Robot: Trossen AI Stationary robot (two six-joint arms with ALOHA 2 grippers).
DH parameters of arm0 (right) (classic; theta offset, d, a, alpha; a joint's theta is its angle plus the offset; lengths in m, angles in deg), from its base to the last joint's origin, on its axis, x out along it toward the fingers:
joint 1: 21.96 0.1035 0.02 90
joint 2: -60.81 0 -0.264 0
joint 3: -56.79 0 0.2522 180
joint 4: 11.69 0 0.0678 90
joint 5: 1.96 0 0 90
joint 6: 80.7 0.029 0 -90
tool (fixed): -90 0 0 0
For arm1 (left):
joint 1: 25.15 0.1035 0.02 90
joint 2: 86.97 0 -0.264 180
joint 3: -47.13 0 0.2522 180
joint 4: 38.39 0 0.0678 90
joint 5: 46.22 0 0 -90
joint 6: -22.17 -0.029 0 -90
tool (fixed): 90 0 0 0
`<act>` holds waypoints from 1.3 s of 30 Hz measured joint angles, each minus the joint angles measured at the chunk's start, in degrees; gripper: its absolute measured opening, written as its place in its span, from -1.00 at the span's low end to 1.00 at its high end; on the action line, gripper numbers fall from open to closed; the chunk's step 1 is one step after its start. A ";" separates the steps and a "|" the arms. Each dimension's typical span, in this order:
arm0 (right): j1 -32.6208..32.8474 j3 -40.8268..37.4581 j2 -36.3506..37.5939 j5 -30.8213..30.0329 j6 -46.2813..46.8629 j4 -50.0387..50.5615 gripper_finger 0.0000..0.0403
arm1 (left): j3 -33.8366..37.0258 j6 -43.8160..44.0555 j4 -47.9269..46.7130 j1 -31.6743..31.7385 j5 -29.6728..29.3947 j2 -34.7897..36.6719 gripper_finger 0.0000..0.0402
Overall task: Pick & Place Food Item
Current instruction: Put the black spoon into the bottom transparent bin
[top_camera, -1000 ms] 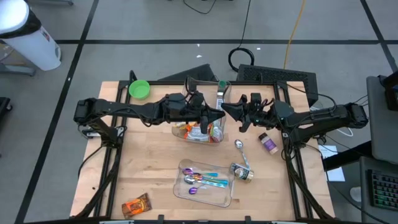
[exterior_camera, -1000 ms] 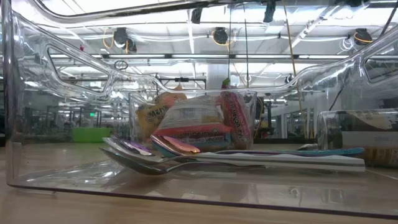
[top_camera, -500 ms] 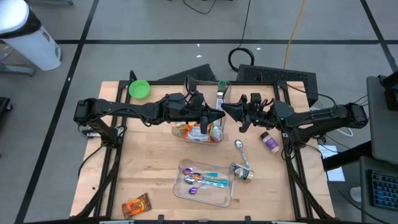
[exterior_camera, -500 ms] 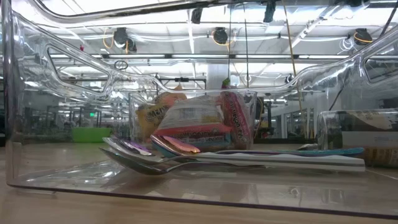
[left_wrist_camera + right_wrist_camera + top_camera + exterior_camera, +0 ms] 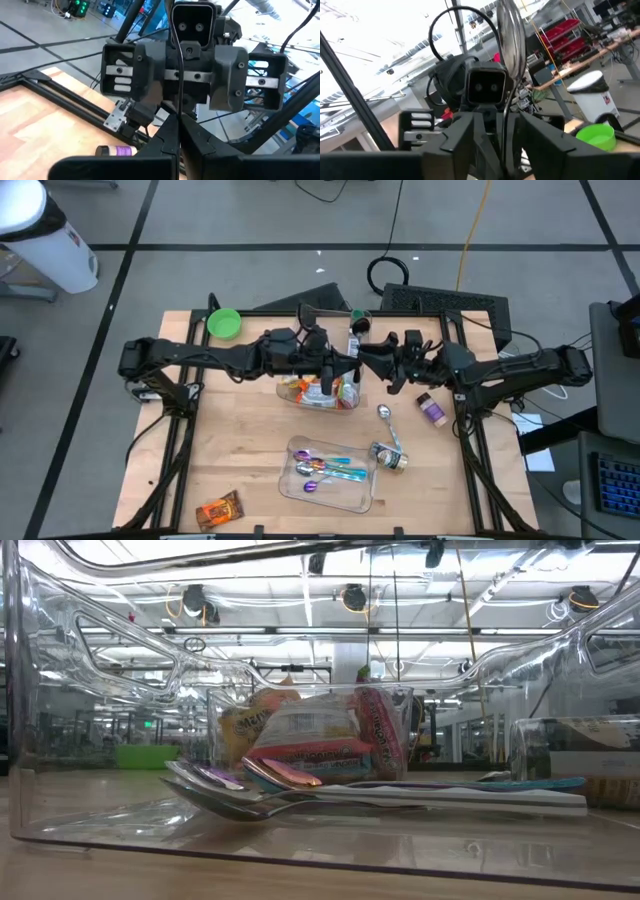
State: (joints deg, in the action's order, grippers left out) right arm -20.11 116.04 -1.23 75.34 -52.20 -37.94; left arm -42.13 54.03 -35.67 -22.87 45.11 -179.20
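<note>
As the 2 grippers meet tip to tip above the middle of the table, a spoon stands upright between them, over the far rim of the clear tub (image 5: pixel 298 402) of wrapped snacks.

Change over the last second: the left gripper (image 5: pixel 347 362) has pinched fully closed. In the left wrist view its 2 fingers (image 5: pixel 165 145) meet on the spoon's handle, which shows there edge-on as a thin dark line. The right gripper (image 5: pixel 366 358) has gone from closed to roughly half open. In the right wrist view its fingers (image 5: pixel 467 132) stand clear on either side of the spoon's handle and touch nothing. From above, the spoon also looks slightly shifted and tilted compared with a moment earlier.

Reading: this appears to be a hand-over, with the spoon passing from the right gripper to the left. The spoon is in the air, carried by the left gripper alone. It is not yet placed.

Elsewhere on the table:
- a clear tray (image 5: pixel 352 500) of spoons lies nearer the front;
- a green bowl (image 5: pixel 223 323) sits at the far left corner;
- a wrapped bar (image 5: pixel 220 508) lies at the front left.

Next need, as judged: the right arm backs away without brushing the spoon, and then the left lowers it to its destination, probably the tray of spoons.
</note>
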 joint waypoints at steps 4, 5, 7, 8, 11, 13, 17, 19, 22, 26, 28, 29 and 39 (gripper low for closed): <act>-0.02 0.00 2.20 0.81 -2.74 -0.01 -0.11 | 0.07 -1.20 -2.94 -0.02 0.15 1.97 -0.98; -0.09 0.02 2.99 0.89 -3.77 0.07 -0.09 | 0.07 -1.88 -3.23 -0.02 0.07 2.67 -0.98; -0.11 0.07 5.07 0.98 -5.75 1.68 -0.07 | 0.02 -3.02 -7.35 0.05 -0.71 5.26 -0.98; -0.13 0.08 6.03 0.97 -6.45 2.41 -0.06 | 0.02 -3.71 -8.87 0.07 -1.18 6.50 -0.98; -0.26 0.09 9.63 0.93 -7.76 7.45 -0.06 | 0.02 -4.81 -14.92 0.07 -1.57 10.53 -0.98; -0.26 0.09 12.22 0.92 -8.43 11.69 -0.07 | 0.02 -4.79 -18.47 -0.49 -0.82 12.70 -0.98; -0.24 0.09 16.50 0.89 -8.32 19.52 -0.08 | -0.04 -2.40 -24.72 -3.97 2.63 15.27 -0.98; -0.24 0.09 17.84 0.87 -7.61 23.08 -0.07 | -0.04 -0.43 -26.27 -6.60 4.28 15.06 -0.98; -0.24 0.04 19.24 0.92 -6.06 26.92 -0.07 | -0.04 2.40 -26.07 -11.12 3.84 13.82 -0.98; -0.24 0.05 19.51 0.98 -4.08 28.92 -0.09 | -0.02 5.48 -28.38 -16.25 0.89 12.23 -0.98; -0.24 0.04 19.09 0.98 -2.82 29.03 -0.10 | 0.01 6.67 -30.53 -18.00 -1.08 12.05 -0.98; -0.24 0.05 18.83 1.06 -2.06 28.89 -0.10 | 0.04 7.38 -30.85 -18.68 -2.05 11.98 -0.98; 6.56 -0.02 9.61 14.29 -1.23 17.21 -0.10 | 0.00 1.14 -17.38 -19.97 -13.99 11.57 -0.98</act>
State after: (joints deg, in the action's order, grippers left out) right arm -13.55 116.02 8.38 89.63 -53.43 -20.73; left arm -42.13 55.18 -53.04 -42.83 31.12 -167.63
